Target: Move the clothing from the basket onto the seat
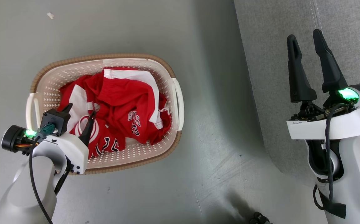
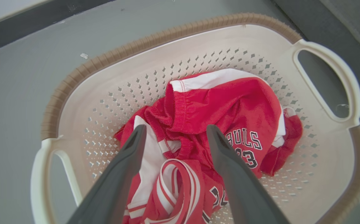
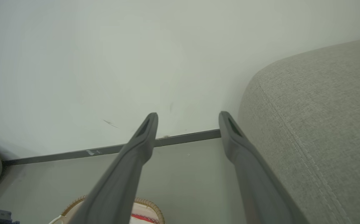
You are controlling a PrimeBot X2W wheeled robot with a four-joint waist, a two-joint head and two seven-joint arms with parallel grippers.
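Note:
The cream basket (image 1: 105,57) with its brown rim stands on the floor, left of centre in the head view. Crumpled red clothing (image 1: 120,102) with white trim and "BULLS 23" lettering lies inside it. My left gripper (image 1: 81,111) hangs open over the basket's near left part, pointing down at the heap. In the left wrist view the open left gripper (image 2: 177,128) straddles the clothing (image 2: 223,105) inside the basket (image 2: 198,46), a little above it. My right gripper (image 1: 304,35) is open and holds nothing, over the grey seat (image 1: 267,62). The right gripper (image 3: 188,115) points past the seat (image 3: 317,124).
Grey floor separates the basket from the seat's rounded edge. A pale wall with a dark baseboard (image 3: 105,151) stands beyond. A white scrap (image 1: 50,15) lies on the floor behind the basket. The basket's rim (image 3: 149,205) peeks in low in the right wrist view.

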